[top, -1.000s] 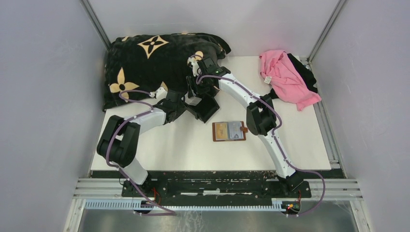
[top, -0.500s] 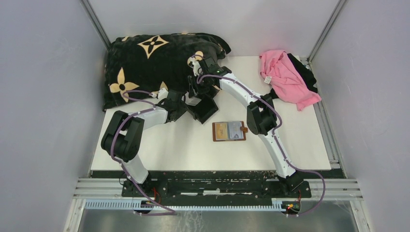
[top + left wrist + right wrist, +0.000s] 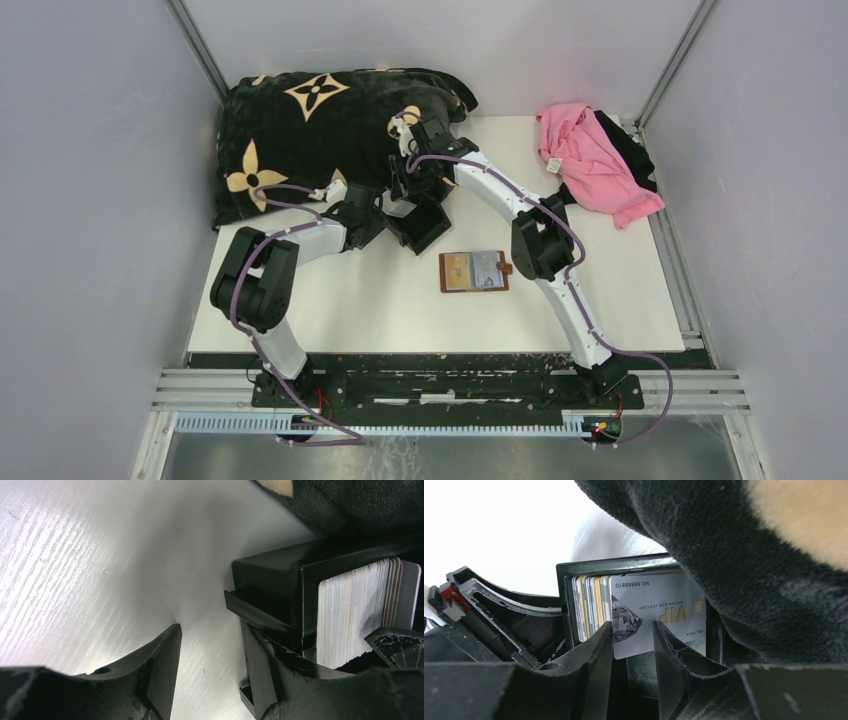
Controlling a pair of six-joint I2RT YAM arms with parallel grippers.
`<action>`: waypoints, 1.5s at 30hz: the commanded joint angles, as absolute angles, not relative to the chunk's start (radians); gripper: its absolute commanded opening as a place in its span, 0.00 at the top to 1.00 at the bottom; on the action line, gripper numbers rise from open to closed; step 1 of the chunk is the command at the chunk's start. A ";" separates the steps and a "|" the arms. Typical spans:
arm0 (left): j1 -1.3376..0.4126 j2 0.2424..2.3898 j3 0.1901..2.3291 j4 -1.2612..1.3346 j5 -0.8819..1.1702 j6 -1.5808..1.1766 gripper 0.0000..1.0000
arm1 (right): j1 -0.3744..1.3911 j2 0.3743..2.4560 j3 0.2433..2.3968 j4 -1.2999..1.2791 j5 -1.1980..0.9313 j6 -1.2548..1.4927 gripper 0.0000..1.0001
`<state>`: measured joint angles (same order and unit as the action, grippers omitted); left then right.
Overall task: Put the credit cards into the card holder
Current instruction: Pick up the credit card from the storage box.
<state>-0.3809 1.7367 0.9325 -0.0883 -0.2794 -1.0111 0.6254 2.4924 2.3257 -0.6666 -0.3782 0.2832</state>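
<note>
- The credit cards (image 3: 352, 612) stand on edge as a pale stack inside a black tray (image 3: 265, 580), right at both my grippers.
- Only my right wrist view shows the front one's face: a white card (image 3: 659, 610) printed VIP, leaning off the stack, with coloured edges beside it.
- My right gripper (image 3: 632, 632) is at that card with its fingers apart. The card's face shows through the gap and nothing is clamped.
- My left gripper (image 3: 212, 632) is open too, with one finger over bare table and the other at the tray's outer wall.
- Only the top view shows the card holder (image 3: 474, 271). It lies open and flat behind my right gripper, toward my bases, with an orange-tan card (image 3: 457, 271) and a grey-blue card (image 3: 486, 269) inside.
- The table (image 3: 380, 300) is white and the walls are pale.
- A black blanket (image 3: 320, 130) with tan flowers lies just beyond my grippers.
- A pink cloth (image 3: 585, 160) lies well off to my right gripper's right.
</note>
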 commanded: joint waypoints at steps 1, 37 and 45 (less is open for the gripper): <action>-0.382 1.743 0.970 -0.018 -0.246 -0.998 0.42 | 0.673 2.409 2.319 -0.671 -0.412 0.306 0.61; -0.386 1.511 0.905 -0.124 -0.332 -0.966 0.39 | 0.677 2.045 2.037 -0.611 0.020 0.155 0.99; -0.462 1.270 0.820 -0.119 -0.352 -0.859 0.38 | 0.678 1.720 1.693 -0.613 -0.060 0.234 0.99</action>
<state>-0.4129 1.3823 0.8509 -0.1421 -0.3229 -0.9657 0.6716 1.9087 1.8095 -0.6384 -0.0143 0.1833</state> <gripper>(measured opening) 0.619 0.017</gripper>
